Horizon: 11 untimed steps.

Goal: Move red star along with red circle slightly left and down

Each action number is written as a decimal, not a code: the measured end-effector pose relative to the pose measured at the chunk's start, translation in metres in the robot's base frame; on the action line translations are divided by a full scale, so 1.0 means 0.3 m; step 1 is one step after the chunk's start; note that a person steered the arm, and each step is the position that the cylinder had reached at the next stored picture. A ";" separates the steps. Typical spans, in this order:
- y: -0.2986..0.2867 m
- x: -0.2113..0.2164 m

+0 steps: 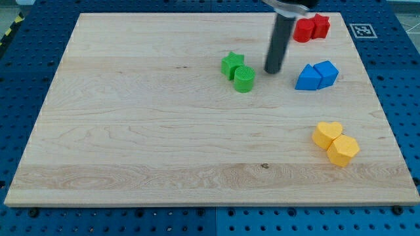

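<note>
The red circle [302, 31] and the red star [320, 25] sit touching each other at the view's top right of the wooden board [131, 131], the circle on the left. My tip [272, 71] rests on the board below and left of the red pair, apart from them. It stands between the green pair on its left and the blue pair on its right.
A green star [231, 64] and a green cylinder [244, 78] touch just left of my tip. Two blue blocks [315, 75] lie to its right. A yellow heart [327, 134] and a yellow hexagon [342, 151] lie at the lower right.
</note>
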State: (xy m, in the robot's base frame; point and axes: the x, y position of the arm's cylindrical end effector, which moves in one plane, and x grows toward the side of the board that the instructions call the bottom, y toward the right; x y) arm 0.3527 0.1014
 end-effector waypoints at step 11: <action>0.356 -0.287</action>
State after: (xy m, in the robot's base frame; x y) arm 0.2667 0.2083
